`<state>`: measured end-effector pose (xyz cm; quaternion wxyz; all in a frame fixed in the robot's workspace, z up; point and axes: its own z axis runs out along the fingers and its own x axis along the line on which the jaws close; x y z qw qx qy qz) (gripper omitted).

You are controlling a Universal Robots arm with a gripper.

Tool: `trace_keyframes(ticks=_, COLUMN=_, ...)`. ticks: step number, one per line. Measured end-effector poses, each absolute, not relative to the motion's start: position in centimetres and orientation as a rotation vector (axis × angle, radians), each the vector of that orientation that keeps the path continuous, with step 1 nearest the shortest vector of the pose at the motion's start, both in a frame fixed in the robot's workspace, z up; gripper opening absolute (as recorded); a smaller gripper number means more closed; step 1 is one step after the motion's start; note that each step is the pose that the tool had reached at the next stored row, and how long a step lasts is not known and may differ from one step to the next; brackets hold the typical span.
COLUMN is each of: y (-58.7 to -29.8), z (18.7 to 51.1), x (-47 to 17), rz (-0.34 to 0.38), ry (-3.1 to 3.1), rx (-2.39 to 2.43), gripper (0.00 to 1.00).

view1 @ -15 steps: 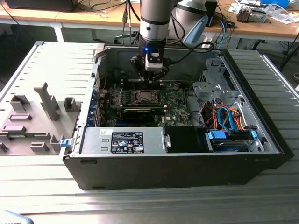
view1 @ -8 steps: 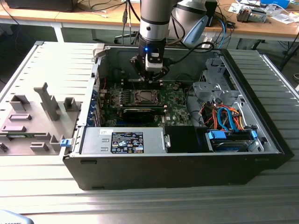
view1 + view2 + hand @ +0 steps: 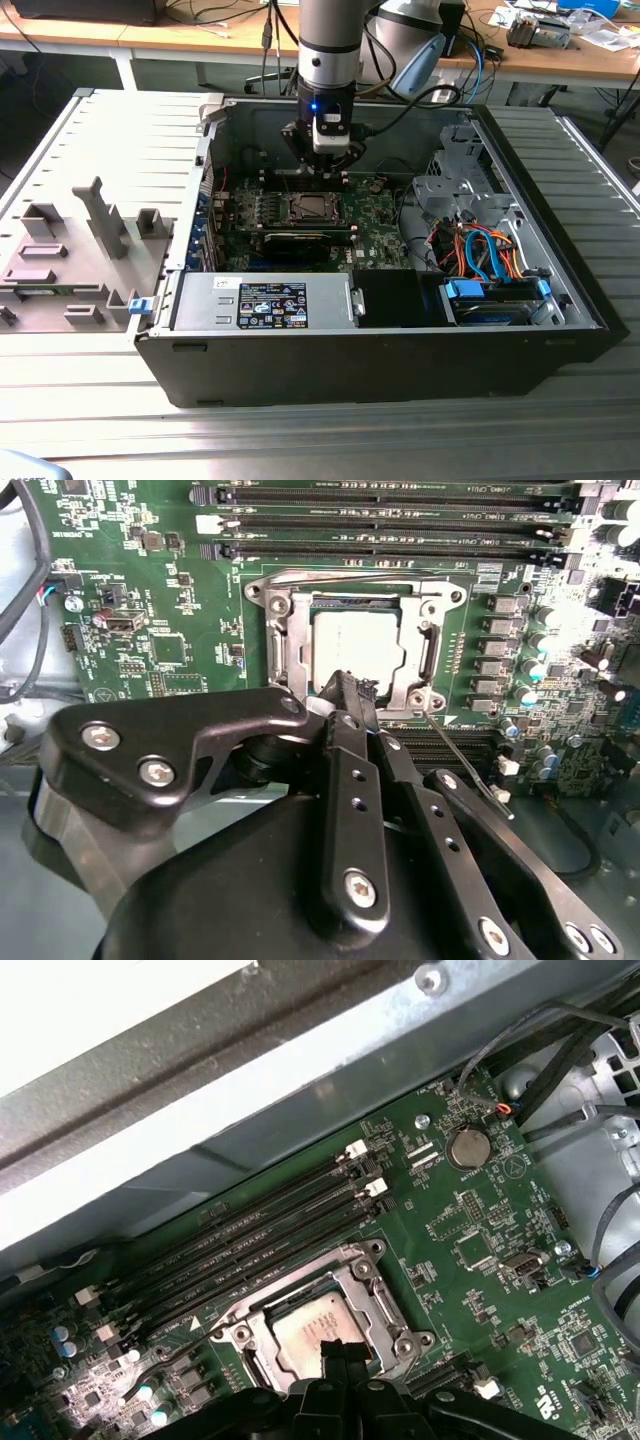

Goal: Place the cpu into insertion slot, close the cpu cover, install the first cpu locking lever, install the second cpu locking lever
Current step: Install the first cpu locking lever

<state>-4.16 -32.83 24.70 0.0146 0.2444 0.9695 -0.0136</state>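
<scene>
CPU (image 3: 358, 650) sits flat in the slot (image 3: 281, 640), its dull silver face showing through the square window of the cover (image 3: 420, 615), which lies closed over it; in the first wrist view the same chip (image 3: 318, 1326) rests inside the silvery frame at lower centre. A thin lever (image 3: 460, 752) angles out from the socket's corner toward the lower right of the second wrist view, lifted off the board (image 3: 150, 620).

In the exterior view the arm (image 3: 330, 45) comes straight down from the top centre of the frame into the open case (image 3: 380, 345), wrist vertical, with the gripper (image 3: 322, 172) hanging just above the socket (image 3: 309, 209) in the middle of the board. In the second wrist view the gripper (image 3: 345, 690) points its black fingers (image 3: 352, 780) at the socket's near edge, tips drawn close together at the cover's rim with nothing between them; whether they touch the metal I cannot tell. The jaws stand narrow. Long black memory slots (image 3: 400, 525) run across the top of that frame.

The case rests on a grey counter (image 3: 320, 430).
</scene>
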Motion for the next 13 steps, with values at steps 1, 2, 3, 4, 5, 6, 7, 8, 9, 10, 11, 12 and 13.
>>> trace_keyframes(ticks=1, y=-32.83, z=24.70, x=-4.16, rz=-0.042, ry=3.017, rx=0.760, gripper=0.11)
trace_keyframes(ticks=2, y=-32.83, z=24.70, x=-4.16, rz=-0.042, ry=3.017, rx=0.760, gripper=0.11)
trace_keyframes(ticks=3, y=-32.83, z=24.70, x=-4.16, rz=-0.042, ry=3.017, rx=0.758, gripper=0.11)
trace_keyframes(ticks=4, y=-32.83, z=24.70, x=-4.16, rz=-0.042, ry=3.018, rx=0.755, gripper=0.11)
trace_keyframes(ticks=5, y=-32.83, z=24.71, x=-4.16, rz=-0.042, ry=3.019, rx=0.752, gripper=0.11)
trace_keyframes(ticks=6, y=-32.83, z=24.70, x=-4.16, rz=-0.042, ry=3.019, rx=0.749, gripper=0.11)
trace_keyframes(ticks=7, y=-32.83, z=24.70, x=-4.16, rz=-0.042, ry=3.021, rx=0.743, gripper=0.11)
trace_keyframes(ticks=8, y=-32.83, z=24.70, x=-4.16, rz=-0.041, ry=3.022, rx=0.738, gripper=0.11)
trace_keyframes(ticks=9, y=-32.83, z=24.71, x=-4.16, rz=-0.041, ry=3.024, rx=0.731, gripper=0.11)
trace_keyframes(ticks=10, y=-32.83, z=24.70, x=-4.16, rz=-0.041, ry=3.025, rx=0.726, gripper=0.11)
trace_keyframes(ticks=11, y=-32.83, z=24.70, x=-4.16, rz=-0.041, ry=3.027, rx=0.718, gripper=0.11)
trace_keyframes(ticks=12, y=-32.83, z=24.70, x=-4.16, rz=-0.041, ry=3.029, rx=0.709, gripper=0.11)
trace_keyframes(ticks=13, y=-32.83, z=24.71, x=-4.16, rz=-0.041, ry=3.030, rx=0.704, gripper=0.11)
